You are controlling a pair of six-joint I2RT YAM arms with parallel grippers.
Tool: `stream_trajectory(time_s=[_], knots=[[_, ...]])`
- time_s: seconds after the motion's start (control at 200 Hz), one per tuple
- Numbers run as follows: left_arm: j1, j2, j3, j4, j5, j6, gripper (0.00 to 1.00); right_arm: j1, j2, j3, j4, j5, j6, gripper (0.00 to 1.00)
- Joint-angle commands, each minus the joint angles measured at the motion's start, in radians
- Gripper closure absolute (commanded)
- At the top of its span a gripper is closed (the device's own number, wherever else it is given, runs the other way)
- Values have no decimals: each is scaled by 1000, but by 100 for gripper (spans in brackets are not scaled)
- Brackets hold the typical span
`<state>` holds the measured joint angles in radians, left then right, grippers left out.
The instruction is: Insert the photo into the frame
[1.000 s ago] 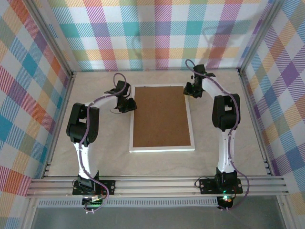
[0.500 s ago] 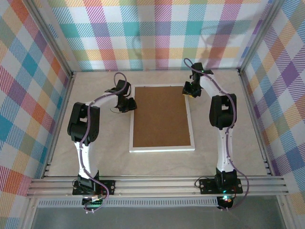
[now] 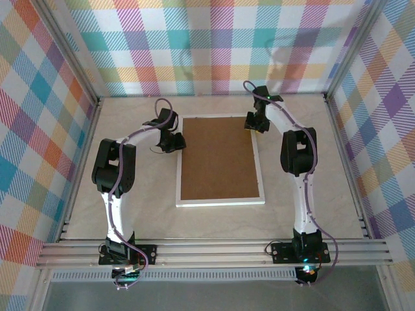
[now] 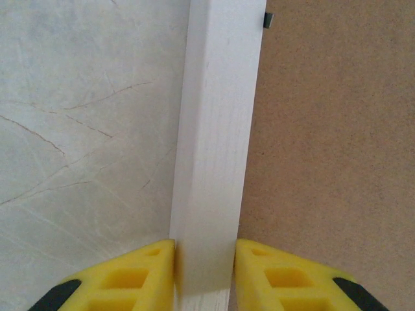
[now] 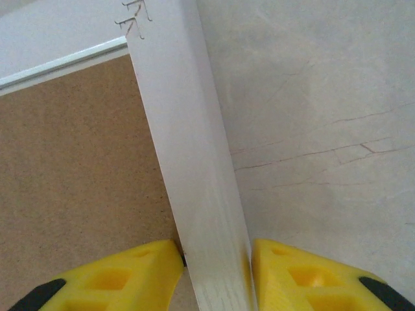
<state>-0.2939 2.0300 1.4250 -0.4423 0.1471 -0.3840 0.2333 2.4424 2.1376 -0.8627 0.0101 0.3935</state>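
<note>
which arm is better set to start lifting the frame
Left, probably: the left gripper sits flush against both sides of the frame on its left rail. The right gripper straddles the right rail near the far corner, but a thin dark gap shows beside one of its fingers.

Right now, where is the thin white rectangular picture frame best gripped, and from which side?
The white rectangular picture frame lies flat: take its side rails near the far corners, from above. Each narrow raised rail suits a pinch, as the left gripper and right gripper show.
</note>
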Motion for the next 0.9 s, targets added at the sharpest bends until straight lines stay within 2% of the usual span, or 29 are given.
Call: stream_trajectory(time_s=[0.0,0.145,0.445,0.66,0.895], knots=[[-37,40,0,15,65,0,72,93,120,-39,-115,-133,13,60],[-37,36,5,6,62,2,72,85,89,13,-123,-161,-10,60],[-31,24,-1,-4,26,8,71,6,-158,13,-96,-137,-50,56],[-19,11,-3,-13,13,13,71,-52,-289,-149,-25,-103,-55,53],[-14,16,6,-12,22,14,72,-57,-429,-405,20,-106,-64,51]])
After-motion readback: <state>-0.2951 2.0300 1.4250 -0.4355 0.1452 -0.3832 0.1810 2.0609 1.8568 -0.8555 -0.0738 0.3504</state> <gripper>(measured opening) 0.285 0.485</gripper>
